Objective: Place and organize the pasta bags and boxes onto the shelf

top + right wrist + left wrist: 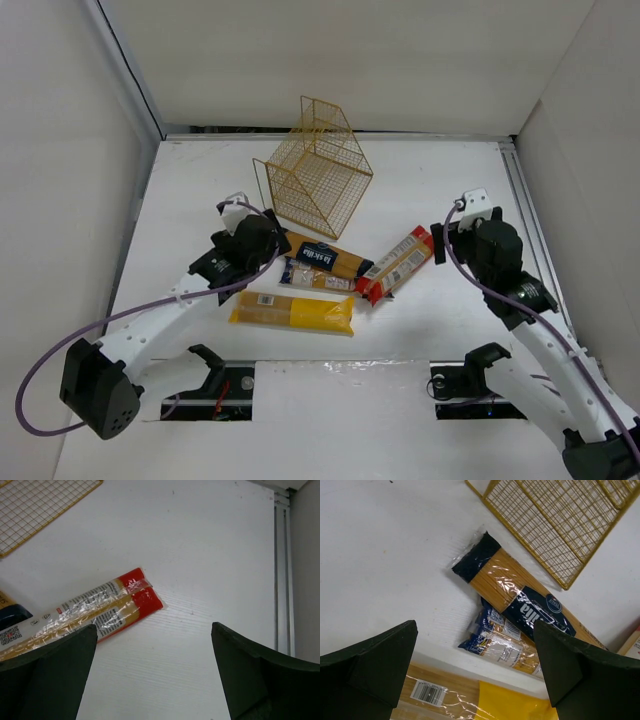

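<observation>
The yellow-gold wire shelf sits at the back middle of the table; its mesh also shows in the left wrist view. In front of it lie four packs. They are the yellow-orange pack with dark blue label, the clear bag with blue ends, the plain yellow bag and the red-and-white pack. My left gripper is open and empty above the packs' left ends. My right gripper is open and empty, just right of the red-and-white pack.
White walls close the table on the left, back and right. A metal rail runs along the right edge. The arm bases and cables sit at the near edge.
</observation>
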Controlling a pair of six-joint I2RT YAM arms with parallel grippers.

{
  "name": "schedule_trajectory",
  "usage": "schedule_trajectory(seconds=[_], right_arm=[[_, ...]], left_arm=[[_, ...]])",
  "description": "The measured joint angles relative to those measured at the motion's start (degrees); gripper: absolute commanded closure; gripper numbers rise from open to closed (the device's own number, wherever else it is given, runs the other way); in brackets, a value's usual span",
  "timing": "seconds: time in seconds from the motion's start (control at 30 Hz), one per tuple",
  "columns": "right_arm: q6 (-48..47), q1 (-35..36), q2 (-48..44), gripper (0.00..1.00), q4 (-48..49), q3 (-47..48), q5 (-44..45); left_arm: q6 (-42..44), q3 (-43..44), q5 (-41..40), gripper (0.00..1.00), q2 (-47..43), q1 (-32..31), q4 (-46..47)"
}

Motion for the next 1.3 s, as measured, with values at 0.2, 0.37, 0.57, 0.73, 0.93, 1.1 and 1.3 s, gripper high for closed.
schedule_trajectory(seconds=[0.2, 0.37, 0.57, 0.73, 0.93, 1.1, 1.3], right_arm=[[8.31, -0.92, 2.01, 0.00, -4.83, -0.48, -0.85], [22.73, 0.63, 2.67, 0.00, -10.25, -1.42, -1.09], [36.87, 6.23, 3.28, 0.00, -9.73, -7.04, -0.50], [41.83, 6.82, 10.03, 0.00, -6.10, -8.02, 0.74], [44.41, 8.74, 23.78, 0.00, -1.09, -4.17, -0.20], [47.78, 12.52, 32.39, 0.00, 4.61, -1.36, -3.52], [50.84, 13.73, 35.87, 0.00, 6.62, -1.27, -3.98]], left_arm=[[0.22, 1.77, -2.34, 0.00, 1.27, -3.93, 0.15], [0.37, 1.36, -3.91, 0.00, 0.46, -4.76, 1.01], [0.39, -2.62, -3.43, 0.00, -5.90, -4.76, 2.47], [0.42, -4.24, -2.64, 0.00, -11.32, -4.79, 3.02], [0.68, -5.07, -2.29, 0.00, -13.84, -4.79, 3.32], [0.68, -6.01, -1.66, 0.00, -13.81, -4.79, 3.65], [0.68, -6.95, -1.11, 0.00, -13.84, -4.79, 3.80]])
